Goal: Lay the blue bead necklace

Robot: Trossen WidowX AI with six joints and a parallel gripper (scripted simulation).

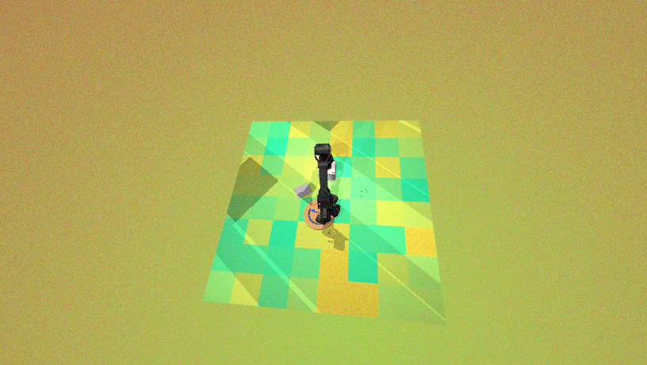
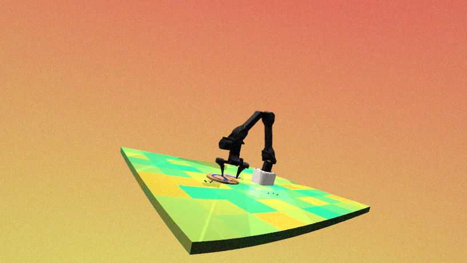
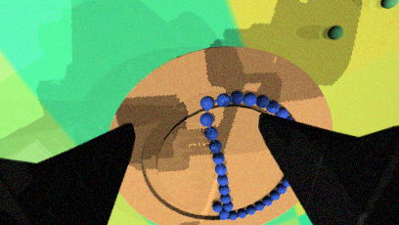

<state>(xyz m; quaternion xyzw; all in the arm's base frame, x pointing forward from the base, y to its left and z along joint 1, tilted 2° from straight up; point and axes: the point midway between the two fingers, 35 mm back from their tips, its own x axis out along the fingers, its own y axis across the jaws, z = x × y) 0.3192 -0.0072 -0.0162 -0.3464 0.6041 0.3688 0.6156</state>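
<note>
The round tan bead board [image 3: 186, 78] [image 1: 314, 220] [image 2: 230, 181] lies on the checkered mat. The blue bead necklace [image 3: 218, 157] [image 1: 313, 211] [image 2: 217, 178] lies on the board. Part of it follows the groove [image 3: 147, 166] along the far and right side. Another stretch runs straight across the board's middle. My gripper [image 3: 198, 125] [image 1: 327, 217] [image 2: 230, 174] is open and hangs just above the board, one finger on each side of the straight stretch, touching no bead. The right finger hides part of the necklace.
A small grey block [image 1: 302, 189] lies on the mat just beyond the board. A white block [image 2: 263, 176] [image 1: 331, 171] stands at the foot of the arm. Small dark green beads [image 3: 335, 32] [image 2: 271, 193] lie scattered on the mat.
</note>
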